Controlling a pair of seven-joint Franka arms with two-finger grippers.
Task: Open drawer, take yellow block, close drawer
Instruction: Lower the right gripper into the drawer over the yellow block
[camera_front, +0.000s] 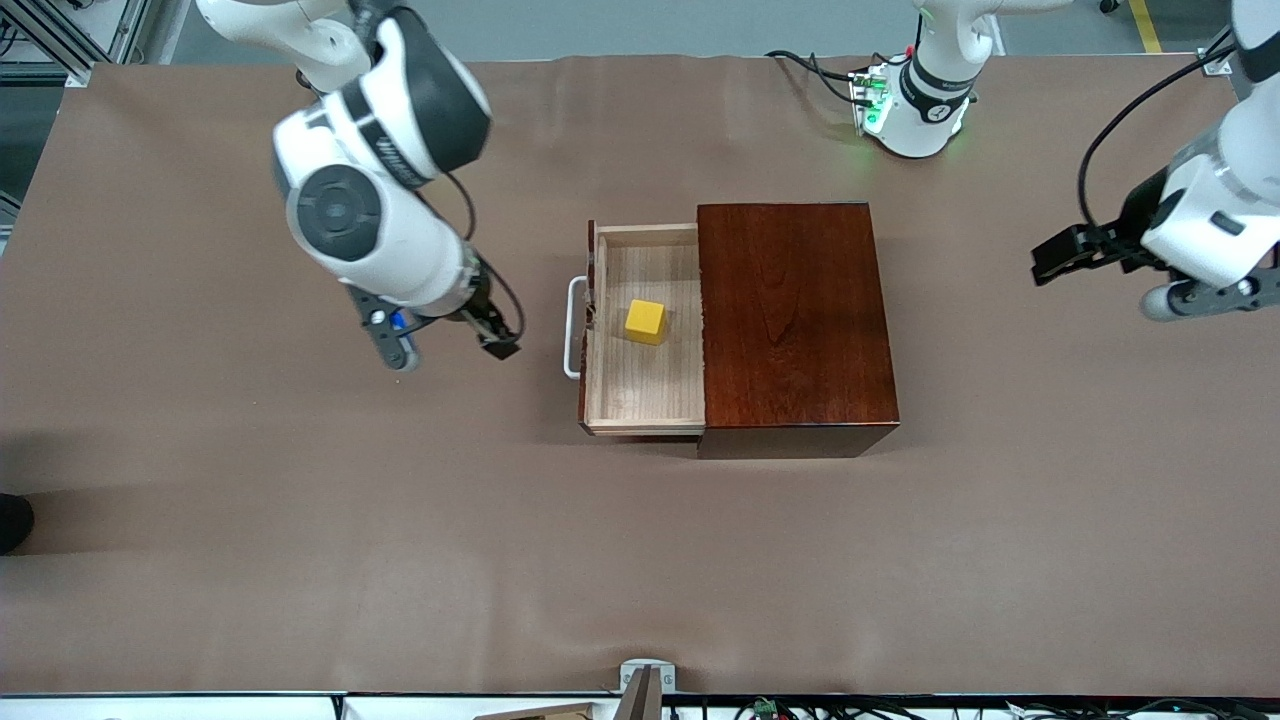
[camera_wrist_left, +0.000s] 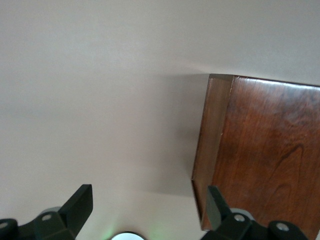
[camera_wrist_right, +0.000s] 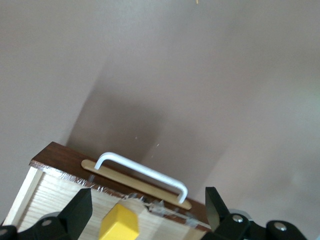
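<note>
The first step looked done: the drawer (camera_front: 642, 330) stood pulled well out of the wooden box (camera_front: 795, 325) at the centre of the front view, its pale tray exposed and its white handle (camera_front: 573, 327) pointing toward the right arm's end of the table. The yellow block (camera_front: 646, 322) sat inside the tray, roughly in the middle of its bare floor, touching no wall and not yet lifted. The right gripper (camera_front: 452, 335) hung at the middle left of the front view, over the brown table cover (camera_front: 300, 520) just off the handle, its fingers spread wide and empty; in the right wrist view the two fingertips framed the handle (camera_wrist_right: 142, 174) and the block (camera_wrist_right: 120, 224) at the lower edge of the frame, so the gripper was released and grasping nothing. The left gripper (camera_front: 1095, 250) waited at the upper right of the front view, well apart from the box, and the left wrist view showed its fingers parted with only the box's corner (camera_wrist_left: 260, 150) and bare cover between them. By my reading, what remained was most of the task: reaching into the tray, gripping and lifting out the block, then pushing the drawer shut.
</note>
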